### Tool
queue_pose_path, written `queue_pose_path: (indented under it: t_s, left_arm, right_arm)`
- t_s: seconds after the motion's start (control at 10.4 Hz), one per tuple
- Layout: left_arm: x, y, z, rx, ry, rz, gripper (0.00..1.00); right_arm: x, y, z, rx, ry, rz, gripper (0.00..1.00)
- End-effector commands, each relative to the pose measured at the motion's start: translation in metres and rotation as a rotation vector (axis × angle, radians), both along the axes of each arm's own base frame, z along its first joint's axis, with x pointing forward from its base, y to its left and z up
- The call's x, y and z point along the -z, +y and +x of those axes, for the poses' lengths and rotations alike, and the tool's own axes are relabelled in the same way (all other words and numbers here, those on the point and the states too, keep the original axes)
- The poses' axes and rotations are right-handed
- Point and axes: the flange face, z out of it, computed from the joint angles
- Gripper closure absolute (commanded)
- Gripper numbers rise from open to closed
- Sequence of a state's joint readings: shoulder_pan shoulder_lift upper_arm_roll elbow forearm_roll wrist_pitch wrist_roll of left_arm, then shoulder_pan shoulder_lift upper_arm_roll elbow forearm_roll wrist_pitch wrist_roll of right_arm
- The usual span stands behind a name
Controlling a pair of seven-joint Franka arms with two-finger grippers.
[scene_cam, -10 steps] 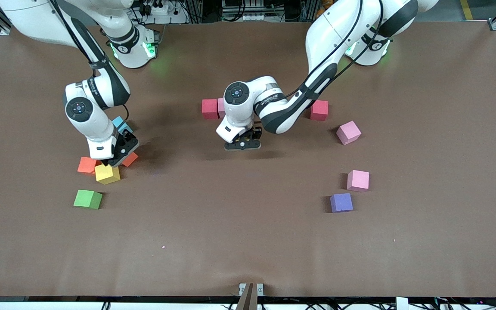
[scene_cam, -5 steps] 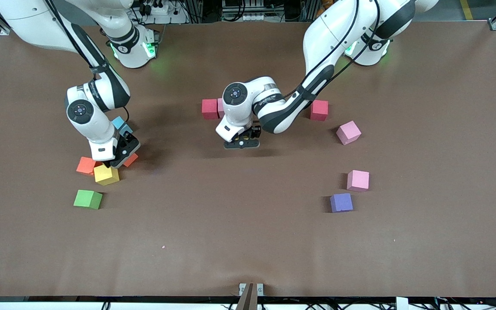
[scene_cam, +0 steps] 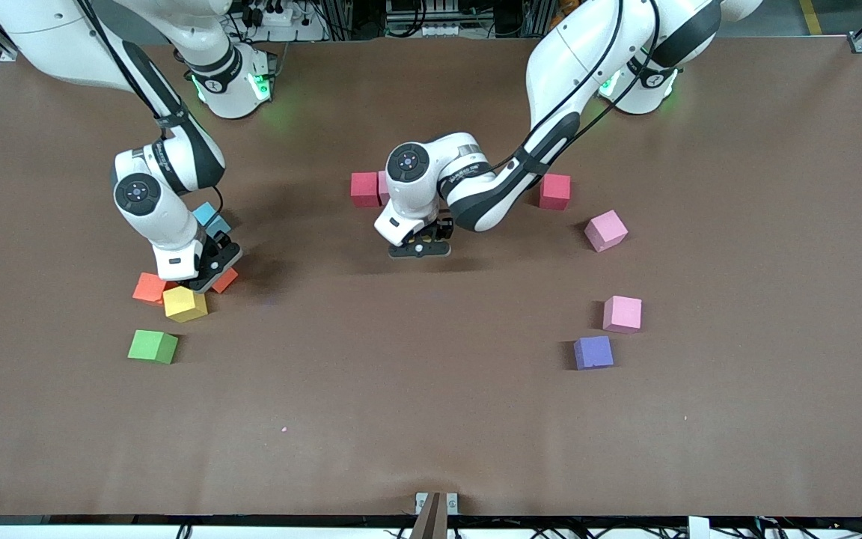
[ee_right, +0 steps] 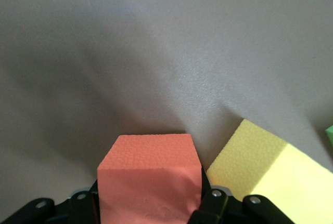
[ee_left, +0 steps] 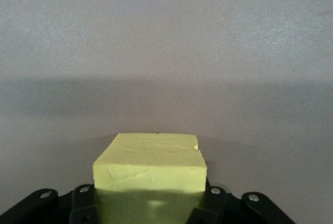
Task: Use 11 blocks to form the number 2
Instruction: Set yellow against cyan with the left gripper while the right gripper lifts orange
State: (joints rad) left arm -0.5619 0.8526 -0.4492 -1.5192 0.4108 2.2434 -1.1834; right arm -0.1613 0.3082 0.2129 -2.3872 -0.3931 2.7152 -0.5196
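Observation:
My right gripper (scene_cam: 208, 280) is down among the blocks at the right arm's end, shut on an orange block (ee_right: 148, 167) that dents under its fingers. A yellow block (scene_cam: 185, 303) lies right beside it, with another orange block (scene_cam: 150, 287) and a light blue block (scene_cam: 211, 216) close by. My left gripper (scene_cam: 420, 248) hangs low over the table's middle, shut on a yellow block (ee_left: 151, 167) that the front view hides. Next to it a red block (scene_cam: 364, 189) and a pink block (scene_cam: 383, 187) touch. No number 2 shape shows.
A green cube (scene_cam: 153, 346) lies nearer the front camera than the yellow block. Toward the left arm's end lie a red block (scene_cam: 554, 192), two pink blocks (scene_cam: 605, 230) (scene_cam: 622, 314) and a purple block (scene_cam: 593, 352).
My right gripper's fingers have shut on the orange block. The yellow block beside it has shifted slightly. The left gripper has edged a little toward the red and pink pair.

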Motion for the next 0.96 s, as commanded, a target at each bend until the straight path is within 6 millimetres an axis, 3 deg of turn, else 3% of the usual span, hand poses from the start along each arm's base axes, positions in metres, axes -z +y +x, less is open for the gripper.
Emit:
queue_pose_path:
  t_s: [0.0,0.1,0.19,0.29,0.48,0.58,0.86]
  left_arm:
    - [0.004,0.000,-0.009,0.009,0.001,0.023,0.82]
    - [0.003,0.000,-0.009,0.008,0.000,0.022,0.77]
    - [0.003,0.000,-0.009,0.008,0.000,0.022,0.48]
    - [0.003,0.000,-0.009,0.007,0.000,0.022,0.00]
    - [-0.004,0.002,-0.005,0.003,-0.005,0.024,0.00]
    - [-0.017,0.005,0.000,0.002,-0.010,0.043,0.00]
    - [-0.059,0.016,0.023,-0.058,-0.035,0.016,0.00]
  right_arm:
    - [-0.019,0.000,0.001,-0.020,-0.031,-0.016,0.57]
    - [-0.022,0.000,0.002,-0.019,-0.039,-0.016,0.57]
    - [-0.030,0.004,0.004,-0.021,-0.052,-0.018,0.57]
    - [-0.036,0.016,0.005,-0.043,-0.039,-0.032,0.57]
    - [-0.044,0.055,0.006,-0.133,-0.048,-0.037,0.57]
    - [-0.050,0.073,0.008,-0.187,-0.066,-0.036,0.58]
    - [-0.056,0.089,0.012,-0.366,-0.075,-0.039,0.58]
